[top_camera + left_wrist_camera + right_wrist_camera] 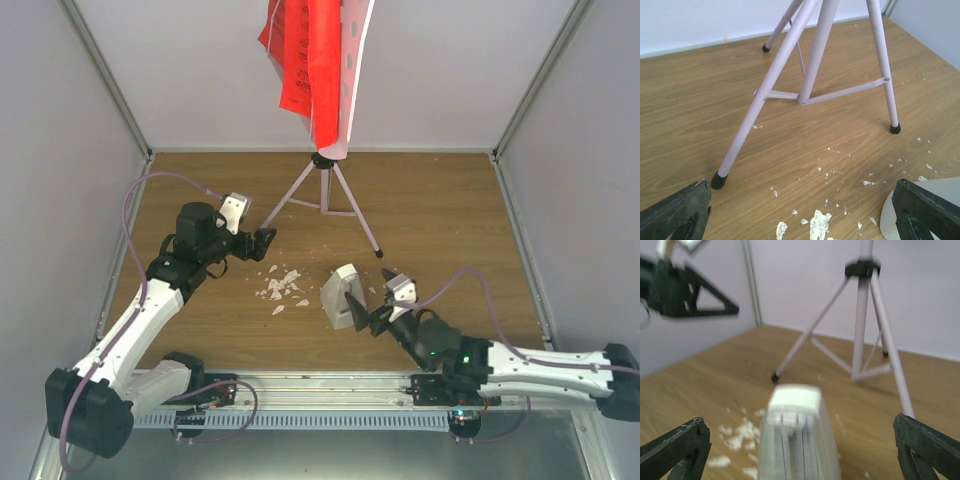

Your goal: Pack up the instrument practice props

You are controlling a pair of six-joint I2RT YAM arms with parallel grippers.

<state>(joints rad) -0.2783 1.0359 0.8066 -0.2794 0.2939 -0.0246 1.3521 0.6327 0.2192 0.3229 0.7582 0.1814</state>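
One music stand, one metronome, two arms

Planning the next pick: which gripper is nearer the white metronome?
Right. The right gripper sits open just beside the metronome, facing it. The left gripper is open farther off, beyond the crumbs, by a tripod leg.

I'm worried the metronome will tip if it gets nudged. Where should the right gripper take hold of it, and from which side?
Grip the metronome low across its side faces, coming from the near right, where the open right gripper faces it; it tapers upward, so a high grip may slip.
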